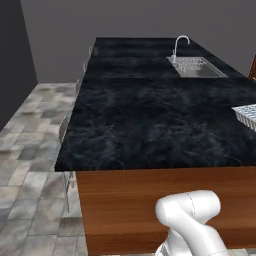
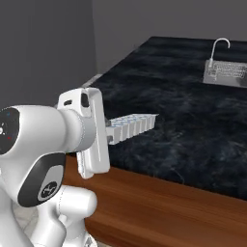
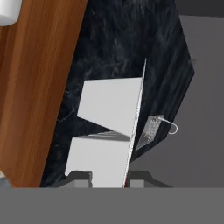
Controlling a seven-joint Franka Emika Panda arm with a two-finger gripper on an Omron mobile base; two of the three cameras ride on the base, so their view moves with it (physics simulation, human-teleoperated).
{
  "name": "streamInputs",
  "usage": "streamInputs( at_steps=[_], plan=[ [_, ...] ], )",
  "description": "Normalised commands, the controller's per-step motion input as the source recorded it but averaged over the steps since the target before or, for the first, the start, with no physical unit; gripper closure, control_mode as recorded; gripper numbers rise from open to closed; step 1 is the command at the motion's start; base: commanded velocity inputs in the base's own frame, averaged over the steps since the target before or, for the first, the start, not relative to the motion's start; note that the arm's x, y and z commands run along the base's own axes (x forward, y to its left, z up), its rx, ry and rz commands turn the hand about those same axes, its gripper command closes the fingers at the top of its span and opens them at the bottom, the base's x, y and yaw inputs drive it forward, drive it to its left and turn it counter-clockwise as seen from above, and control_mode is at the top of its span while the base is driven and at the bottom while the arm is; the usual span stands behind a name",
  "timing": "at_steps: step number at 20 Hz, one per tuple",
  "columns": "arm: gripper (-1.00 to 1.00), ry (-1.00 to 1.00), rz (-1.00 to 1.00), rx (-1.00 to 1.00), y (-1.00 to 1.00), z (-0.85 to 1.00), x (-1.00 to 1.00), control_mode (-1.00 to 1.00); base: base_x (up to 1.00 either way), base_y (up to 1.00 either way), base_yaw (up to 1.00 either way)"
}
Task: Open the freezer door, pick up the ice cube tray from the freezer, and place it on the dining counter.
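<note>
Gripping the ice cube tray [image 2: 132, 124] by one end, fingers [image 3: 81, 177] closed on it, holding it level above the dining counter [image 1: 150, 125] just inside its near edge, probably for setting it down flat, well clear of the sink [image 1: 196, 66].

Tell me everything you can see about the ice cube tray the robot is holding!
The ice cube tray is a small, pale blue-white plastic rectangle with rows of little square cells along its length. It sticks out level from the gripper, which is clamped on one end of it. It hangs in the air above the dining counter, near the edge closest to the robot, touching nothing but the gripper. From the hand view the smooth, light-grey side walls of its cells show, with the fingers at its near end.
</note>
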Motion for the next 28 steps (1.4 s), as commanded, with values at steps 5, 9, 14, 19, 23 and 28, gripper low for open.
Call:
streamInputs(
  at_steps=[5,9,14,19,23,28],
  plan=[
    [1.0,0.0,0.0,0.0,0.0,0.0,0.0,1.0,0.29,1.0,-0.26],
    [1.0,0.0,0.0,0.0,0.0,0.0,0.0,1.0,0.38,1.0,-0.22],
    [1.0,0.0,0.0,0.0,0.0,0.0,0.0,1.0,0.48,0.58,-0.13],
    [1.0,0.0,0.0,0.0,0.0,0.0,0.0,1.0,0.48,0.6,-0.02],
    [1.0,-0.01,0.04,0.0,0.7,-0.31,0.64,-1.0,0.0,0.0,0.0],
    [1.0,0.0,0.09,0.0,0.19,-0.61,1.0,-1.0,0.0,0.0,0.0]
  ],
)
